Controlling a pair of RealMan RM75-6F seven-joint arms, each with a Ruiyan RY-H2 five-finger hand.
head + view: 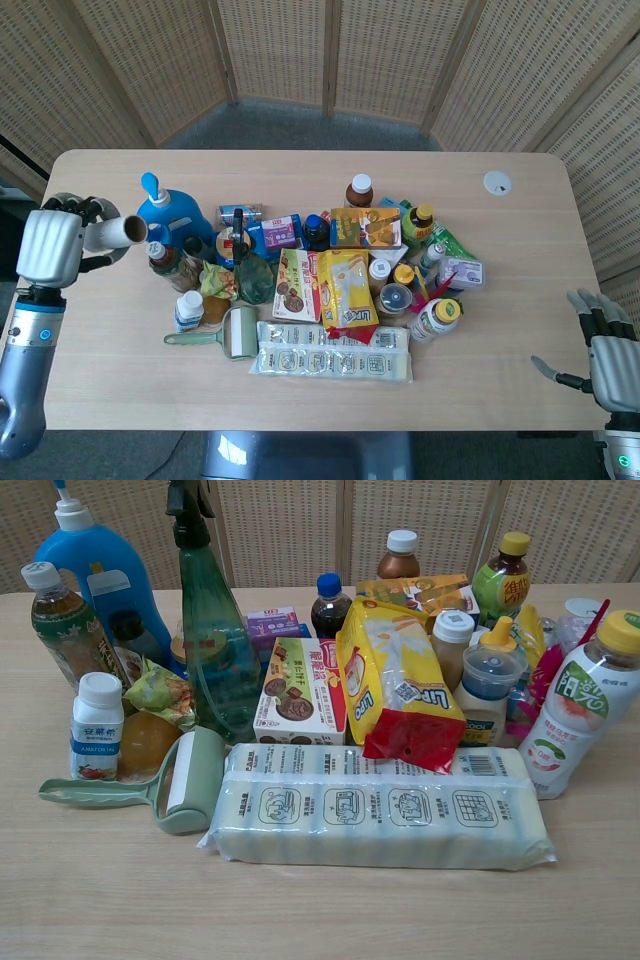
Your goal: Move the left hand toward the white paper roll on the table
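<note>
My left hand [50, 247] grips white paper roll [118, 232], lifted off desk [300, 170] at left edge, roll's open end just beside blue jug [170, 215]. My right hand [612, 355] low at desk's right corner, fingers apart, holding nothing. Neither hand in chest view.

The chest view shows neither hand nor the white paper roll [118, 232], which appears only from the head camera. There, the right hand [612, 352] is cut off by the picture's bottom right corner. In the chest view, the tall green plastic spray bottle [209, 640] loses its top to the upper edge, as does the blue jug's pump [66, 508]. Fine-print words on the small white pill bottle [97, 727] are too small to read. Items behind the yellow snack bag [392, 685] are partly hidden.
</note>
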